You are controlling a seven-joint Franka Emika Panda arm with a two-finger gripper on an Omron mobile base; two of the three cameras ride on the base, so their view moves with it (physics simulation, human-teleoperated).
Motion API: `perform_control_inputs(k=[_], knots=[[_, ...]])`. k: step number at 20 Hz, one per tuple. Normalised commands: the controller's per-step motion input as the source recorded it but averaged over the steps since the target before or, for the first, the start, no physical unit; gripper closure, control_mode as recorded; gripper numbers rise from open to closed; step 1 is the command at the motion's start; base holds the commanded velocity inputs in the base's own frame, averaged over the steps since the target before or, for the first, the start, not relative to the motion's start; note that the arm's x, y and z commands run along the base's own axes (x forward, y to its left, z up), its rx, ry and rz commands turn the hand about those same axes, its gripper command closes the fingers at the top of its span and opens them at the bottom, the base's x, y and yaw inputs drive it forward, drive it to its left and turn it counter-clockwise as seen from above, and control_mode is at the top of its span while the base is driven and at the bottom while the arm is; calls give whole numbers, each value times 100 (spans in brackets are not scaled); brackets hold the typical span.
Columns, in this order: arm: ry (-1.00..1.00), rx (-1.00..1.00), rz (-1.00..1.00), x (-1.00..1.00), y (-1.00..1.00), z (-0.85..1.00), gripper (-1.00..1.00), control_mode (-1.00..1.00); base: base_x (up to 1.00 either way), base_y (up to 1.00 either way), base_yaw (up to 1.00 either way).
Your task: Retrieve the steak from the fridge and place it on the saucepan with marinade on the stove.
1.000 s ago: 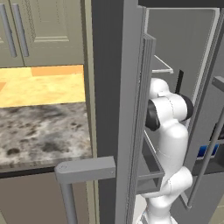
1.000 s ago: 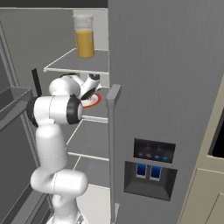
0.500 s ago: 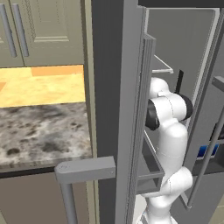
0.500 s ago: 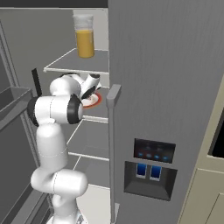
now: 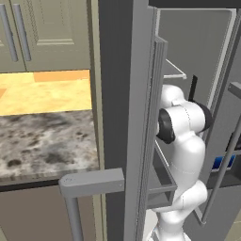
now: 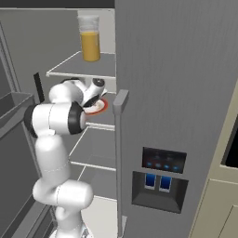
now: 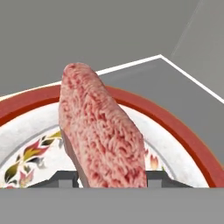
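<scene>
Reaching into the fridge (image 6: 186,93), my jaws close on either side of the steak (image 7: 103,131), which lies on the red-rimmed plate (image 7: 183,140) on the middle shelf (image 6: 100,123), below the juice jug (image 6: 89,37).

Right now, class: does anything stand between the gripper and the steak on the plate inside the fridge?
Nothing visible does. In the hand view the steak rises directly between the two finger tips, which sit against its sides over the red-rimmed plate. The gripper looks closed on it already.
</scene>
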Motion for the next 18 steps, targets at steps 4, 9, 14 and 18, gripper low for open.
perform_control_inputs(k=[4, 9, 14, 18], knots=[[-8, 0, 0, -30, 0, 8, 100, -100, 0, 0, 0], [0, 0, 0, -22, 0, 20, 100, -100, 0, 0, 0], [0, 0, 0, -22, -9, 28, 100, -100, 0, 0, 0], [0, 0, 0, -21, -12, 34, 100, -100, 0, 0, 0]])
